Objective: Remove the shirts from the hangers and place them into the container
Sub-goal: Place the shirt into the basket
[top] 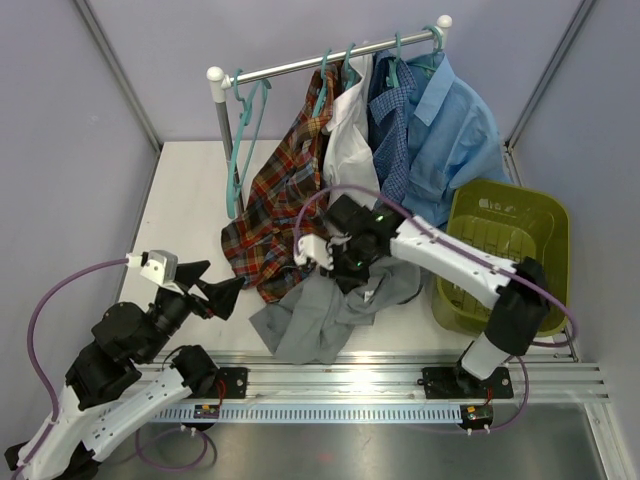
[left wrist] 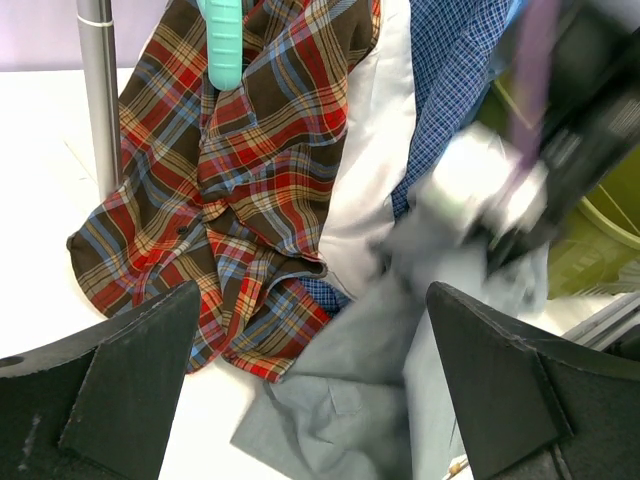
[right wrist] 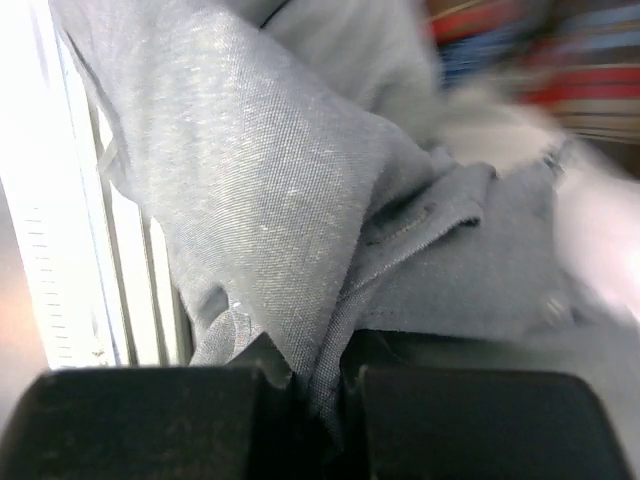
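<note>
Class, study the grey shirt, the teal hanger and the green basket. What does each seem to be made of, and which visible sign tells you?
Grey shirt: woven cloth, matte; fine weave and soft folds show in the right wrist view.
Teal hanger: probably plastic, smooth with a slight sheen.
Green basket: likely moulded plastic, semi-gloss, with rigid slotted walls.

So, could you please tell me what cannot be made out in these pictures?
- Right wrist view: how deep the grey shirt sits in the right gripper; its fingers hide it.
- Right wrist view: the plaid shirt behind, blurred.
- Left wrist view: the right arm, blurred.
- Top view: part of the basket's near side, under the right arm.
</note>
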`<act>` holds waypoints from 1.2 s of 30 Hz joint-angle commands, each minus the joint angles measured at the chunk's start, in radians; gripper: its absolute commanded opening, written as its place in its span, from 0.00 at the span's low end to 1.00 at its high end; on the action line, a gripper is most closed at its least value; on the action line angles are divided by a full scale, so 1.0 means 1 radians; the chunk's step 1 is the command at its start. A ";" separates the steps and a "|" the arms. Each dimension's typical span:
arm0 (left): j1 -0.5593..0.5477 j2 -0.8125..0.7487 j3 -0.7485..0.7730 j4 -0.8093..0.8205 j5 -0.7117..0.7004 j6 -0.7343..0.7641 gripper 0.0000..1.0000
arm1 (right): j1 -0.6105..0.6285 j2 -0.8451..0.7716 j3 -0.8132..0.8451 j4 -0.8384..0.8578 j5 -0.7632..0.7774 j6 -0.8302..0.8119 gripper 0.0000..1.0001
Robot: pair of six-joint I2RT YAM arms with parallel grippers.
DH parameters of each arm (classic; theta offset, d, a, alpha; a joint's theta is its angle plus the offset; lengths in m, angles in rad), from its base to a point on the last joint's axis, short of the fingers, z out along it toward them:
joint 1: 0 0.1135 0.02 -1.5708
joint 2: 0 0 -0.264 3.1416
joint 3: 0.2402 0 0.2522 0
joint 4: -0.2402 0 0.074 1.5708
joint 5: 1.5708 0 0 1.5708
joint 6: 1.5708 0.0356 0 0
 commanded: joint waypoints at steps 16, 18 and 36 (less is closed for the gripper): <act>0.001 0.107 0.041 0.098 0.018 0.012 0.99 | -0.694 -0.344 0.706 0.084 -0.185 0.304 0.00; 0.001 0.107 0.043 0.096 0.021 0.010 0.99 | -0.740 -0.335 0.783 0.120 -0.142 0.379 0.00; 0.001 0.174 0.064 0.092 0.027 0.042 0.99 | -0.889 -0.224 1.285 0.290 0.318 0.567 0.00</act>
